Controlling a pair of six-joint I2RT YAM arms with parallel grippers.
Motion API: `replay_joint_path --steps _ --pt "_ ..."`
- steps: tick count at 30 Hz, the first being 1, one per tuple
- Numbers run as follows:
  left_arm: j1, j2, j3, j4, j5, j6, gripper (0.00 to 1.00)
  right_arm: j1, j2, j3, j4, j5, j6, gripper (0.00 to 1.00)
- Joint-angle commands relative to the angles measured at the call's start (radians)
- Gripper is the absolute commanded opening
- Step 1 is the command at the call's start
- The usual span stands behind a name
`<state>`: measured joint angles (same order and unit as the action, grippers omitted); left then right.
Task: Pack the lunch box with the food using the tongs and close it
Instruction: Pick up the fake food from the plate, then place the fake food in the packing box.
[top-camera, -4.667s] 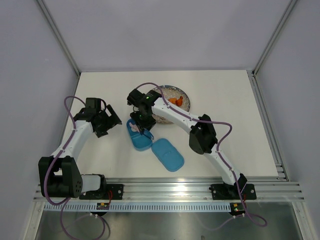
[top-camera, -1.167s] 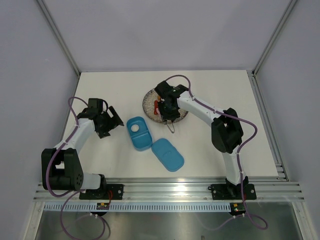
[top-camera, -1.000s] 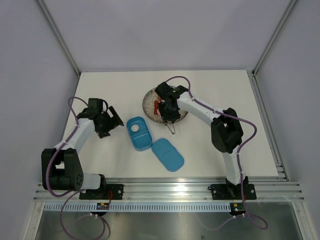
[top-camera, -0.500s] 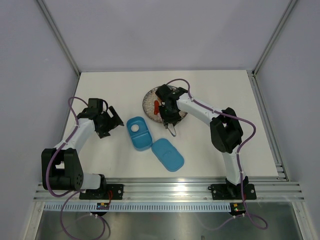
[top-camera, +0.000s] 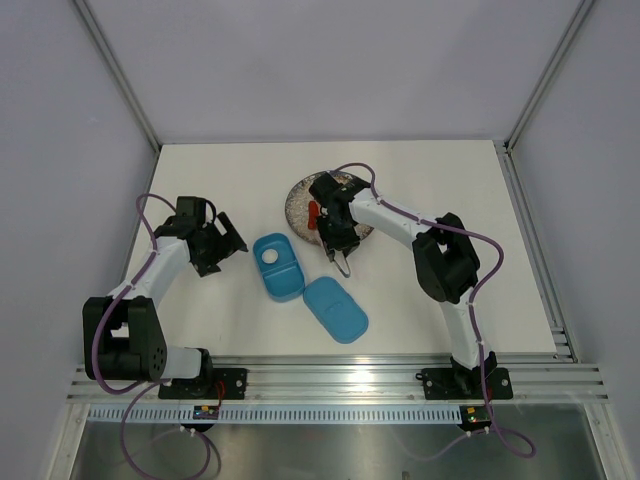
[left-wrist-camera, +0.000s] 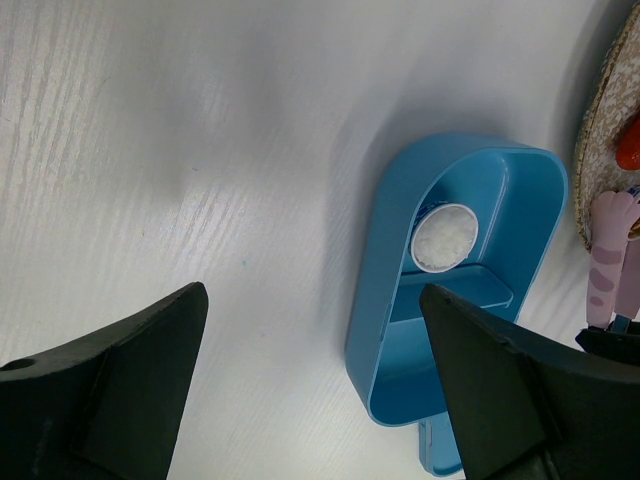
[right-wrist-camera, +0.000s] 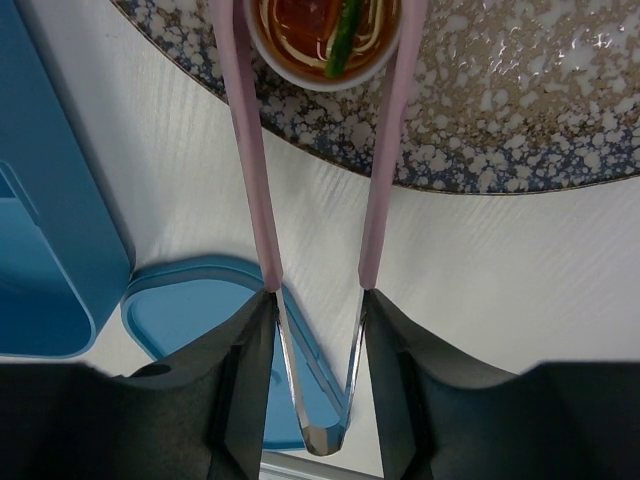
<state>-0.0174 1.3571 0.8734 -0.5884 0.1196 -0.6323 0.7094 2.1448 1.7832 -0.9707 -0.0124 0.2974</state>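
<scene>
**1. Lid** (top-camera: 335, 309). Flat, blue. It lies on the table (top-camera: 200, 180) nearest the arm bases, just beside the lunch box and not on it.

**2. Lunch box** (left-wrist-camera: 420, 370). Open, blue, with 2 compartments split by a divider.
- The far compartment holds 1 small cup of white grains (left-wrist-camera: 445, 237).
- The near compartment looks empty.
- Judged light, rigid plastic that is apt to slide if nudged.

**3. Left gripper** (left-wrist-camera: 312, 295). Jaws wide, holding nothing, over bare table left of the box.

**4. Right gripper** (right-wrist-camera: 317, 300). Clamped on the tongs (right-wrist-camera: 245, 150) near their metal hinge, with 1 finger outside each arm.

**5. Tongs.** 2 slim pink arms reach over the plate rim and straddle the small cup of food. The tips are out of the wrist view.
- Judged thin and springy, so a gentle squeeze should be enough.

**6. Plate** (right-wrist-camera: 520, 110). Round, speckled, beyond the box.
- It holds 1 small white-rimmed cup of orange-red food (right-wrist-camera: 325, 35) with a green strip, and 1 red sausage (top-camera: 313, 213).
- The cup is judged light, smooth and prone to slip or tip.
- It is best pinched across its round sides.
</scene>
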Motion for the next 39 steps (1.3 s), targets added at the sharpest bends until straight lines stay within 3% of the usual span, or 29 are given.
replay_joint_path --steps 1,5,12,24,39 --pt "0.007 0.005 0.022 0.025 0.012 0.011 0.92 -0.005 -0.006 0.013 0.007 -0.001 -0.012 0.45" --pt "0.007 0.005 0.019 0.025 0.014 0.008 0.91 -0.005 -0.028 0.01 0.003 0.008 -0.011 0.32" --pt "0.007 0.002 0.027 0.024 0.014 0.008 0.92 -0.002 -0.068 0.008 -0.006 0.046 0.0 0.24" --pt "0.007 -0.015 0.021 0.018 0.002 0.009 0.91 0.058 -0.094 0.114 -0.074 0.081 0.003 0.21" --pt "0.007 -0.053 0.009 0.002 -0.026 0.02 0.91 0.18 -0.003 0.278 -0.118 0.023 -0.024 0.2"
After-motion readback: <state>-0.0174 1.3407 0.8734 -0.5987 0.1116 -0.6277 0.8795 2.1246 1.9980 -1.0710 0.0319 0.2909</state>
